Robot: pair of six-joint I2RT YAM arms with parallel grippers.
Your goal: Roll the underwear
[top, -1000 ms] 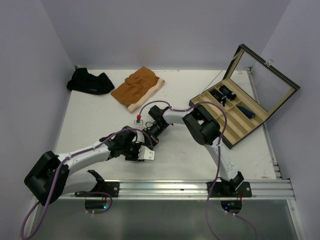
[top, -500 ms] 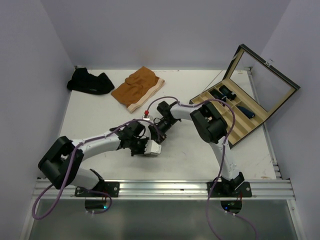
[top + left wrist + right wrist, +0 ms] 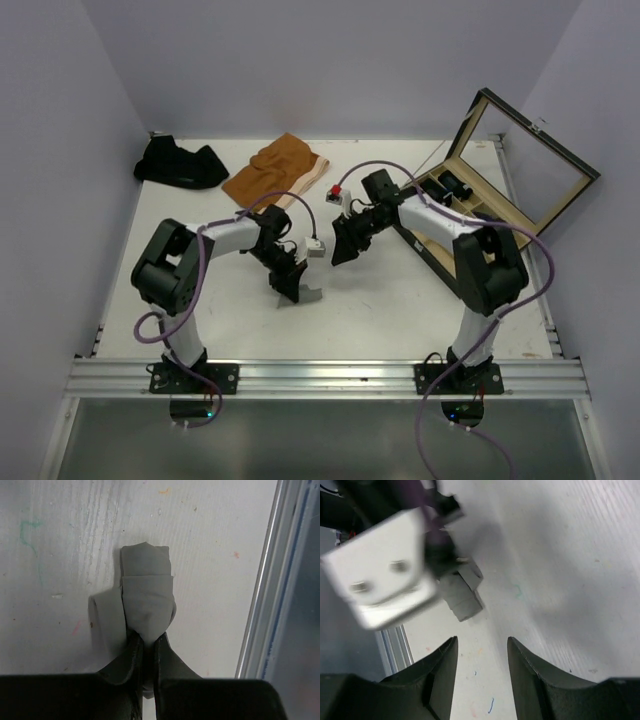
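A light grey underwear [image 3: 146, 597], rolled into a short bundle, lies on the white table with my left gripper [image 3: 148, 642] shut on its near end. In the top view this grey roll [image 3: 311, 294] sits at the left gripper [image 3: 298, 286], near the table's middle front. My right gripper [image 3: 341, 251] is open and empty, a little right of and beyond the roll. In the right wrist view the grey roll [image 3: 465, 599] lies ahead of the open right gripper [image 3: 481, 647]. A rust-orange underwear [image 3: 275, 175] and a black underwear [image 3: 180, 164] lie flat at the back left.
A wooden compartment box [image 3: 470, 250] with its glass lid raised stands at the right and holds dark rolls. The metal rail [image 3: 330, 378] runs along the near edge; it also shows at the right in the left wrist view [image 3: 272, 580]. The left wrist's white camera block [image 3: 385, 587] is close to the right gripper.
The left arm has swung its elbow back and to the right, and its gripper has closed on the grey roll. The right gripper has drawn away from the roll to the right and farther back.
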